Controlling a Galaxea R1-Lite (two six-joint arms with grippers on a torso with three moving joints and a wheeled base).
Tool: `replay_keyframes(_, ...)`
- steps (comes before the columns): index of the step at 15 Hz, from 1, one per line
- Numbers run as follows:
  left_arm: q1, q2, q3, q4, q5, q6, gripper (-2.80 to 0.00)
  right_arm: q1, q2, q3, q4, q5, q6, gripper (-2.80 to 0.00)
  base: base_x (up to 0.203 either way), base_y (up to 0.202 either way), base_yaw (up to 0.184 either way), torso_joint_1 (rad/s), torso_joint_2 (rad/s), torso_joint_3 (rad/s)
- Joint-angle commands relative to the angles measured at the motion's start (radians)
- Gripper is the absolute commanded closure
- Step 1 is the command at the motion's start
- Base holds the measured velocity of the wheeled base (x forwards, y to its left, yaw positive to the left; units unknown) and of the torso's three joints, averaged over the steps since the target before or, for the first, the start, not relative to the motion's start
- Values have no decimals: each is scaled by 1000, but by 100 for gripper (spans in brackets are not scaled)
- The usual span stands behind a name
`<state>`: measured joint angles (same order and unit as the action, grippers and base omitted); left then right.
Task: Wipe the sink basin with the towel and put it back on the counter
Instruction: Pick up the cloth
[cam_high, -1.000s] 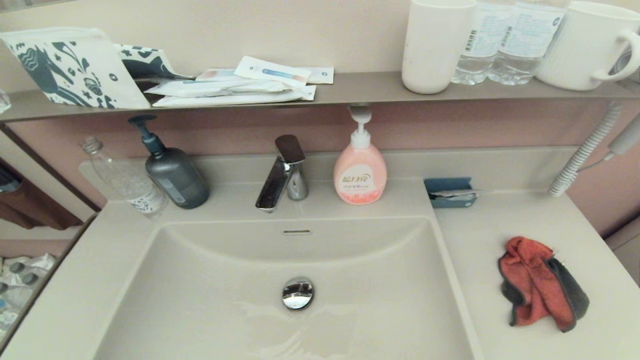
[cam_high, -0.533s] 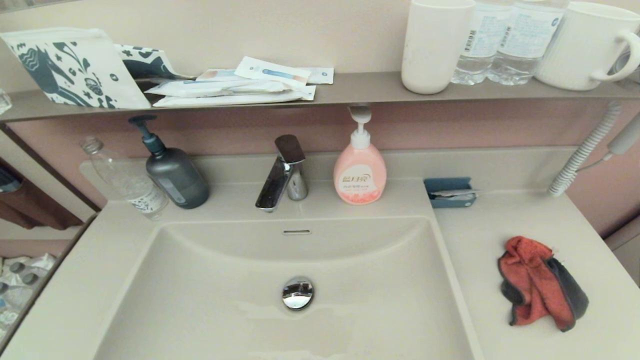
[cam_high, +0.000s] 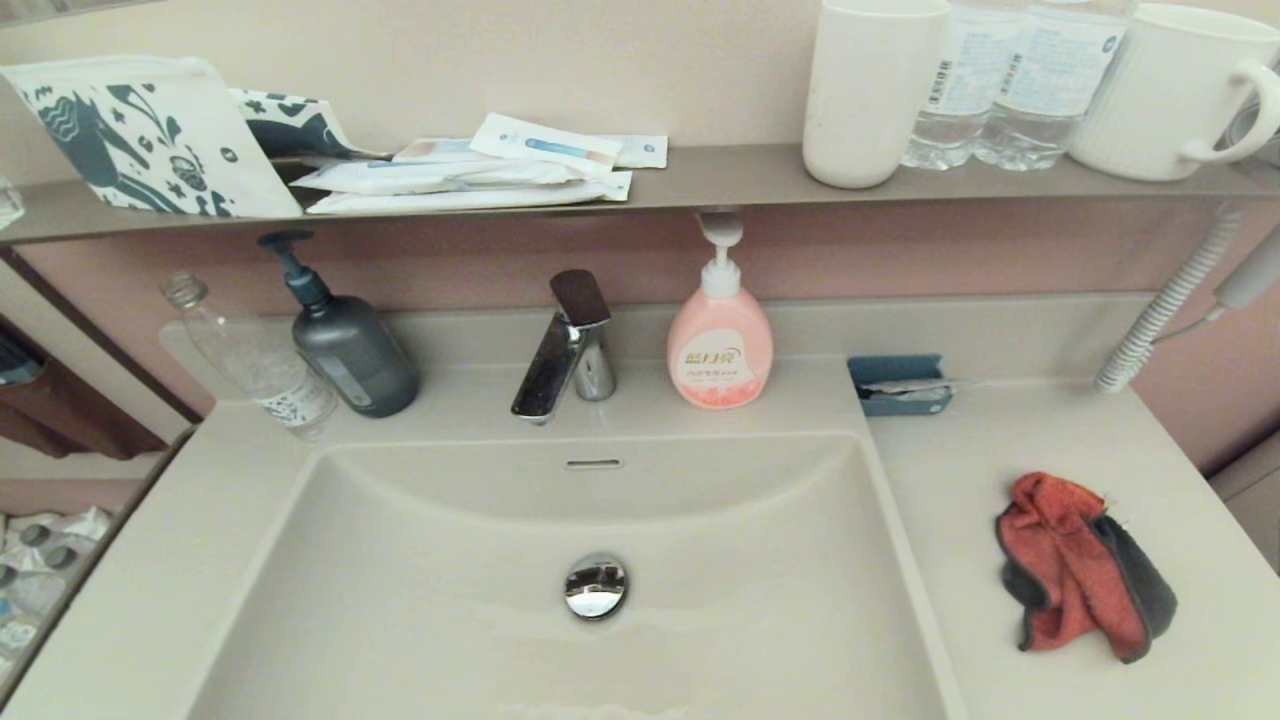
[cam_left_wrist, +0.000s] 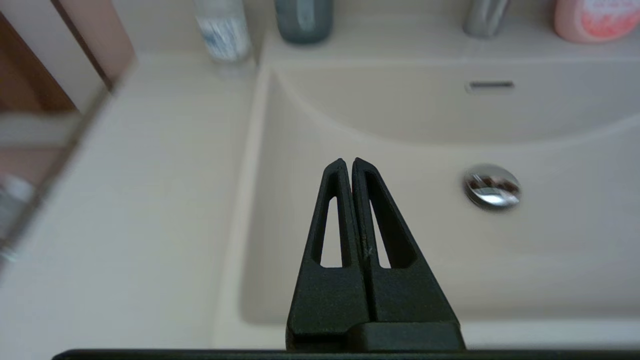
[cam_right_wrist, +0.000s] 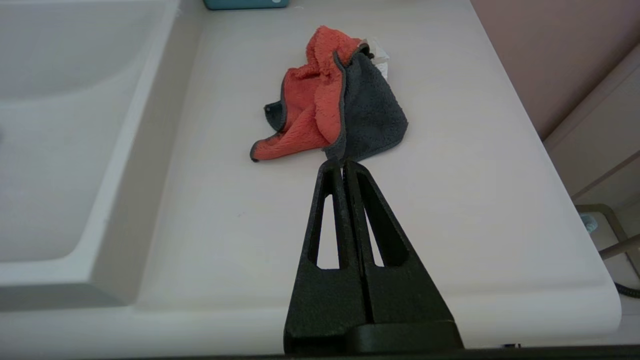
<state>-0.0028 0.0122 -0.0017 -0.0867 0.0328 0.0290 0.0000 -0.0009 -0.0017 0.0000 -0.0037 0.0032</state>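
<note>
I am looking down at the counter (cam_high: 1010, 440), which is wrapping around the sink basin (cam_high: 420, 560); a wet sheen is showing on the basin floor near the chrome drain plug (cam_high: 596, 587). Along the back edge a grey pump bottle (cam_high: 350, 345), a tap (cam_high: 562, 350) and a pink soap bottle (cam_high: 720, 345) are standing, with a shelf (cam_high: 720, 175) running above them. The towel (cam_high: 1085, 568) is lying crumpled on the counter to the right of the basin, red-orange face mostly up, grey folded over its right side, nothing touching it. My left gripper (cam_left_wrist: 348, 161) is hovering over the basin's left part, fingers pressed together and holding nothing. My right gripper (cam_right_wrist: 343, 162) is hanging over the counter's front part, tips just short of the towel's near edge, fingers likewise closed on nothing.
</note>
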Motion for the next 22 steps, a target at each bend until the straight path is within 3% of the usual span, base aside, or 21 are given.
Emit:
replay_keyframes(1, 0, -12, 2, 29, -5, -33, 0, 0, 1, 0, 0, -1, 0, 0, 0, 0, 0, 0, 0, 0)
replay_keyframes(8, 1, -12, 2, 87, -5, -77, 0, 0, 1, 0, 0, 1, 0, 0, 0, 0, 0, 0, 0, 0)
replay_keyframes(13, 1, -12, 2, 82, 4, -161, 0, 0, 1, 0, 0, -1, 0, 0, 0, 0, 0, 0, 0, 0)
replay_keyframes(22, 1, -12, 2, 83, 4, -161, 0, 0, 2, 0, 0, -1, 0, 0, 0, 0, 0, 0, 0, 0)
